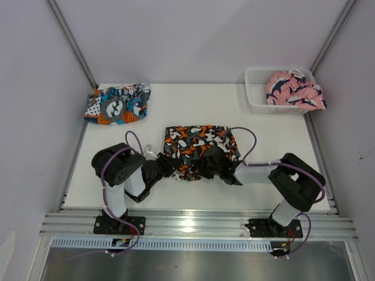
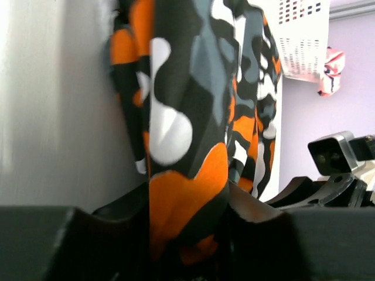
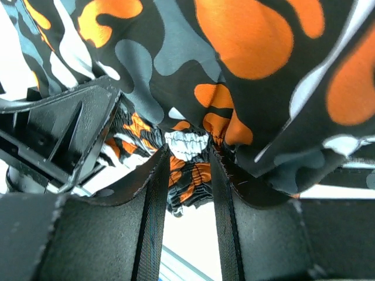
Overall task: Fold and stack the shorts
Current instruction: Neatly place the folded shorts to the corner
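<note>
Shorts [image 1: 199,140] w/ orange blotches, L claw [image 2: 184,205] pinching fabric, R claw [image 3: 187,155] part open over waistband

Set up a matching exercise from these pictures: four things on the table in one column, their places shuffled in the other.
1. blotched shorts
2. emblem shorts
3. mesh basket
4. pink garment

a. far right corner
b. inside the basket
c. far left corner
d. middle of the table

Pairs: 1-d, 2-c, 3-a, 4-b
</note>
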Controlling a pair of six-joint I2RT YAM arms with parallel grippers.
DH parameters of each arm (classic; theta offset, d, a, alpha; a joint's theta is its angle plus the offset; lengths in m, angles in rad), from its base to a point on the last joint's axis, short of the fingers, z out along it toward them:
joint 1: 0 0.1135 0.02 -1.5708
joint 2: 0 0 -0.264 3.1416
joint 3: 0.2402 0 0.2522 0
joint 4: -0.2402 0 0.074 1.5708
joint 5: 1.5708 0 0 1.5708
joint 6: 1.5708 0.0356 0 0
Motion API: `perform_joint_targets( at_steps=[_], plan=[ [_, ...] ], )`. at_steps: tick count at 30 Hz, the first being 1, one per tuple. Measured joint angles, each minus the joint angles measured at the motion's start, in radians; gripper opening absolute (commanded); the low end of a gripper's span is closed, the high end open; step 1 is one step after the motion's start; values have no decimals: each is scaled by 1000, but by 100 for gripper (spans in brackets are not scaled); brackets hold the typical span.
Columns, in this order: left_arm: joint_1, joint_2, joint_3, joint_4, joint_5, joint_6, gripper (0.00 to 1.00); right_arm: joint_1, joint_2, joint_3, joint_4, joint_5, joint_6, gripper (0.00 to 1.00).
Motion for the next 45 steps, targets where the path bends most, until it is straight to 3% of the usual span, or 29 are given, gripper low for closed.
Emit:
perform_joint_targets(
  at_steps=[7, 12, 13, 16, 20, 31, 45],
  plan=[
    [38, -13, -10, 8, 77, 48, 1, -1, -35, -20, -27, -3, -4, 40],
    [56, -212, 10, -212, 100, 154, 0, 0, -72, -21, -66, -1, -21, 53],
    [60, -272, 27, -286, 98, 185, 0, 0, -89, -21, -81, 4, -27, 60],
    [70, -401, 143, -546, 61, 278, 0, 0, -148, -21, -147, 27, -53, 64],
    [120, -431, 342, -784, 34, 379, 0, -2, -256, -21, -246, 65, -87, 64],
    [251, -40, 989, -1357, 2, 725, 0, -21, -584, -21, -431, 150, -149, 66],
    [418, 251, 1580, -1737, 56, 963, 0, -64, -587, 31, -566, 142, -207, 66]
  ],
)
